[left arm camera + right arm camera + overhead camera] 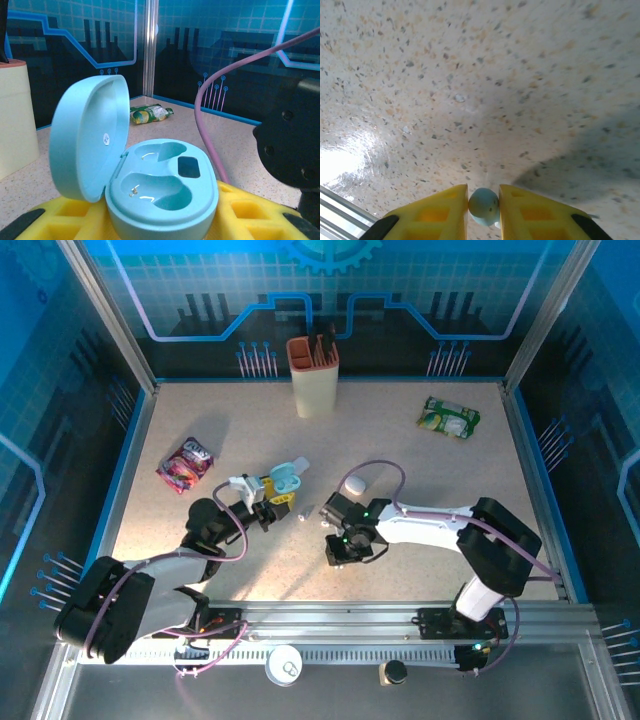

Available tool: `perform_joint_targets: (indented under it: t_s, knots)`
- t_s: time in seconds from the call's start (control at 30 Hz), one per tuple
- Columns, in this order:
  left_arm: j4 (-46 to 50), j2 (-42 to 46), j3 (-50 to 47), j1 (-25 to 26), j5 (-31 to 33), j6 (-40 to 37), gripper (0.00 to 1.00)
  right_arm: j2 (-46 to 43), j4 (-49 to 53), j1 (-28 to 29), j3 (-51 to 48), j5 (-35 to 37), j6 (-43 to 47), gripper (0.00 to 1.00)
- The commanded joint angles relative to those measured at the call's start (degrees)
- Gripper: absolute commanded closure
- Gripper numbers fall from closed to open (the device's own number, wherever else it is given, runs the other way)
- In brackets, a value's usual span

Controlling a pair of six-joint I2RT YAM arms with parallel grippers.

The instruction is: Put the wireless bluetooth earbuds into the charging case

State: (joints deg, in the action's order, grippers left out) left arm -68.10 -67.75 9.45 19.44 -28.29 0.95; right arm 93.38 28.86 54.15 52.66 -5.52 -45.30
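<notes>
Inspecting progress, the insertion is not yet made; the charging case (162, 195) is pale blue, its lid (90, 135) hinged up and open, and both moulded wells are bare in the left wrist view, so no bud is seated; the left gripper (275, 490) has its yellow jaws closed narrowly on the case's base, presenting it mouth-up above the table (450, 480); the right gripper (483, 197) is drawn narrow on a pale blue earbud (482, 207), which is pinched between its two yellow fingers close over the speckled surface; from above, that gripper sits near the case but apart from it; remaining, by my judgement: lift the bud, carry it across to the case, orient it and seat it in a well, then fetch and seat its partner.
</notes>
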Motion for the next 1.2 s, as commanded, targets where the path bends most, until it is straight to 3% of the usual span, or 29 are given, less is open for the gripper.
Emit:
perform_joint_targets:
  t_s: [0.0,0.27,0.43,0.7,0.93,1.17]
  knots:
    - [0.2,1.3,-0.1,-0.5,-0.9,-1.7,0.59,-1.9,4.1,-0.6,2.3,2.3,3.2,0.78]
    - [0.5,1.3,0.0,-0.6,-0.9,-1.9,0.59,-5.4,5.9,-7.6,2.0,4.1,7.9,0.78]
    - [0.5,1.1,0.2,-0.6,-1.1,-1.8,0.59,-6.0,4.9,-17.6,1.9,2.0,13.6,0.78]
    - [1.2,1.3,0.4,-0.7,-1.7,-2.1,0.59,2.8,1.9,-30.6,6.9,-2.1,20.4,0.78]
    - [1.7,1.4,0.3,-0.8,-1.9,-2.4,0.59,11.0,4.4,-33.9,12.7,-1.6,25.1,0.77]
    - [1.1,0.4,0.9,-0.9,-2.1,-2.6,0.59,11.8,5.3,-33.8,14.9,0.7,25.6,0.74]
